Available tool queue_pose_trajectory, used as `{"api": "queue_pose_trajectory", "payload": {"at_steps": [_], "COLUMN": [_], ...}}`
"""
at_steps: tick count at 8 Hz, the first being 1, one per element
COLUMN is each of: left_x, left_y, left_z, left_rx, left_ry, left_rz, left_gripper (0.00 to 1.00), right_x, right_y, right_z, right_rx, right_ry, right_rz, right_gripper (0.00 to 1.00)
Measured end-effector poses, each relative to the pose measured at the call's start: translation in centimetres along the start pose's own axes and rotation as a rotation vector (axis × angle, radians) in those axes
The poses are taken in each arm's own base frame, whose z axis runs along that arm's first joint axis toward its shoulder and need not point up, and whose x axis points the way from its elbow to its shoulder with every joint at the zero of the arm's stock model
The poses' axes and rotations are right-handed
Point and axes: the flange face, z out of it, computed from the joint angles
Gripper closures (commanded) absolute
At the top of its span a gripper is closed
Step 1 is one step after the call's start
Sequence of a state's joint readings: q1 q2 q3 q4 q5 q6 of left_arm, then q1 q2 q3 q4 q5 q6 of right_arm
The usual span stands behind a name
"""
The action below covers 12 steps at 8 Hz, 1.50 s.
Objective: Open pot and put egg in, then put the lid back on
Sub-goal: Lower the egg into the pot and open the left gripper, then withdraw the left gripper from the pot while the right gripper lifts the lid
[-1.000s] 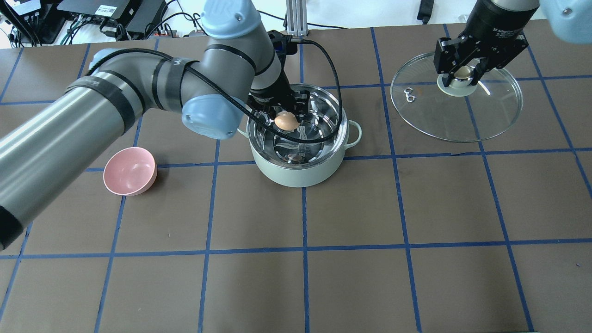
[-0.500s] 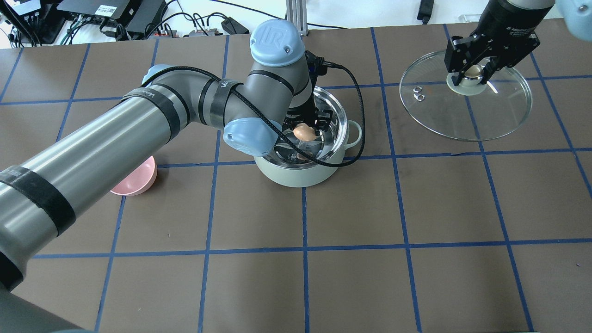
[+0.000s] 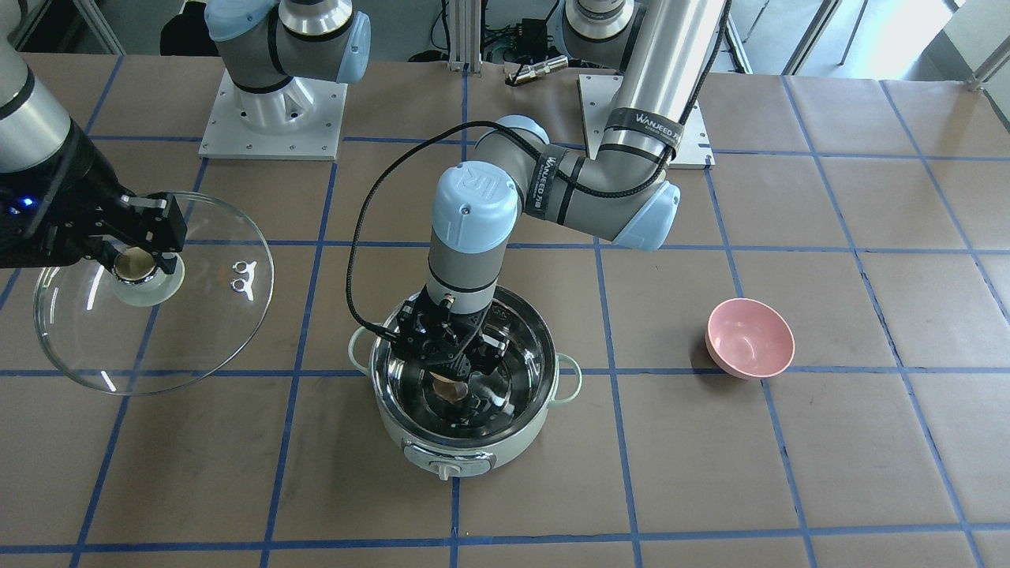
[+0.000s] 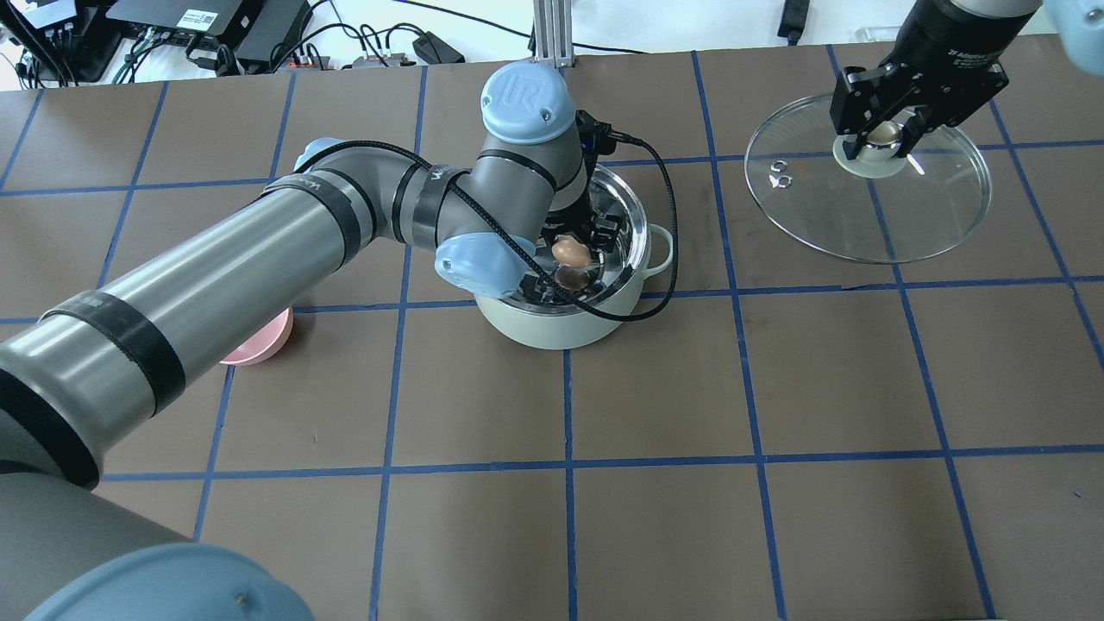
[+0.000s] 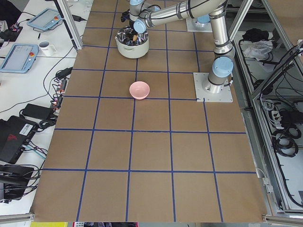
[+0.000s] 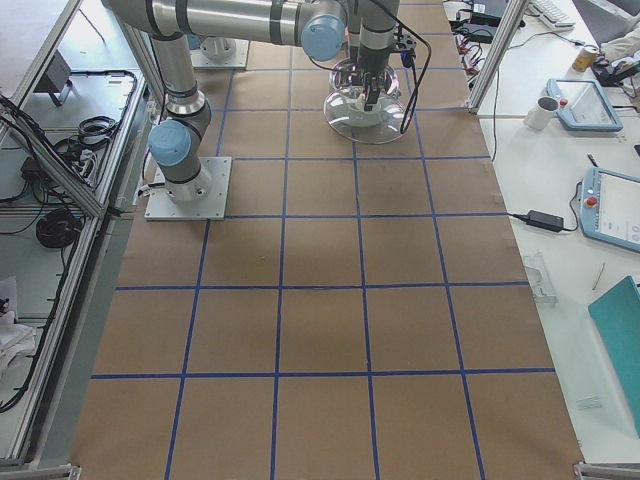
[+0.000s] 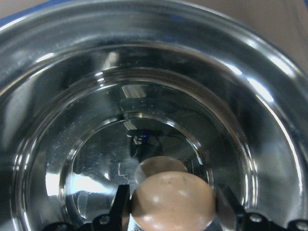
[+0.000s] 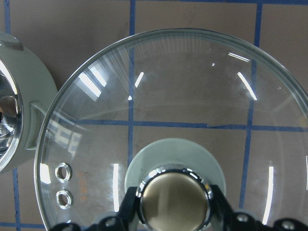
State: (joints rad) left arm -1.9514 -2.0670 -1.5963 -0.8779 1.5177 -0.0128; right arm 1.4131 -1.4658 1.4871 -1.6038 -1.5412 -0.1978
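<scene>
Seen from across the table, the left gripper (image 3: 451, 369) is down inside the open pot (image 3: 505, 456), pinching the egg (image 3: 448, 386) low over the steel bottom. Whether the egg touches the bottom cannot be told. Far left, the right gripper (image 3: 142, 260) holds the lid (image 3: 79, 347), well apart from the pot. A pink bowl (image 3: 750, 338) sits on the right.

From overhead, the egg shows inside the rim, its reflection just beside it.

The left wrist camera shows both fingers (image 7: 121, 204) pressed against the egg's sides. The egg is light, smooth and brittle, so it probably wants a gentle, low release.

The right wrist camera shows the fingers clamped on the knob (image 8: 173, 198), likely the only sound grip on stiff, slippery glass.
</scene>
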Motion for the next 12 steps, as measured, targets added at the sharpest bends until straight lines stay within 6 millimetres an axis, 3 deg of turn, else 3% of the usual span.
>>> {"api": "queue_pose_trajectory", "payload": {"at_steps": [1, 2, 4, 7, 9, 10, 12], "left_x": [-0.1, -0.1, 0.0, 0.4, 0.4, -1.0, -7.8], "left_y": [0.0, 0.0, 0.1, 0.1, 1.6, 3.0, 6.9], "left_z": [1.0, 1.6, 1.5, -3.1, -9.3, -13.5, -21.1], "left_rx": [-0.01, -0.018, -0.013, 0.044, 0.022, -0.002, -0.083], "left_ry": [-0.001, -0.001, -0.001, 0.003, 0.001, -0.005, -0.03], "left_rz": [0.003, 0.005, -0.002, -0.097, -0.131, -0.159, -0.287], "left_gripper": [0.5, 0.0, 0.0, 0.0, 0.0, 0.0, 0.0], "right_x": [0.0, 0.0, 0.0, 0.0, -0.4, -1.1, -3.6], "right_y": [0.0, 0.1, 0.2, 0.2, 0.4, 0.4, 0.3], "right_z": [0.0, -0.2, -0.2, -0.1, -0.5, -0.7, -1.2], "right_rx": [0.001, 0.004, 0.003, 0.004, 0.01, 0.018, 0.04], "right_ry": [-0.003, -0.003, -0.004, -0.007, -0.009, -0.021, -0.034], "right_rz": [0.0, 0.001, 0.002, 0.004, 0.005, 0.011, 0.05], "right_gripper": [0.94, 0.94, 0.94, 0.93, 0.93, 0.94, 0.94]}}
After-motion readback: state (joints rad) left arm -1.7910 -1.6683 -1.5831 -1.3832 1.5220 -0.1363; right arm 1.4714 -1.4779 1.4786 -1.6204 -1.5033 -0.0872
